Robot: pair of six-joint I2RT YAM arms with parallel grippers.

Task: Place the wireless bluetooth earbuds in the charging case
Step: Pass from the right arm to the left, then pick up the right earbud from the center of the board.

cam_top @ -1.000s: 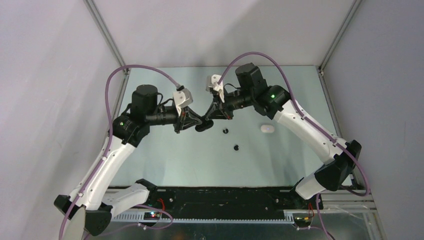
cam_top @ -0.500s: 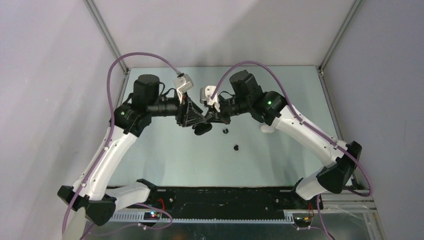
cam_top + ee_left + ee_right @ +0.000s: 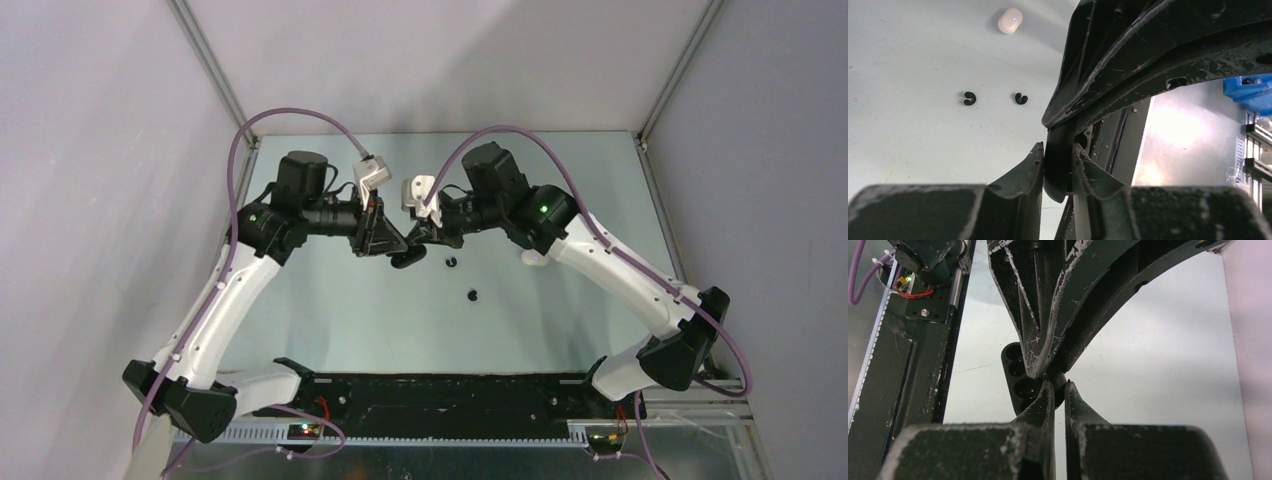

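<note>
The charging case hangs over the middle of the desk, a little left of centre, caught between the two grippers. It hangs well above the surface. In the right wrist view it shows dark round wells on its open face.

Two black earbuds lie loose on the desk just right of the case, one nearer the front edge than the other. A white oval piece lies further right, half hidden under the right arm. The left wrist view shows it whole, beyond the two buds. Both arms crowd the case from above, so little of it shows from overhead.

The left gripper is closing on the case – a finger at each side of its rim. The right gripper has its jaws drawn almost together, tips right at the case's edge – whether they pinch a thin part of it or only touch cannot be told.
</note>
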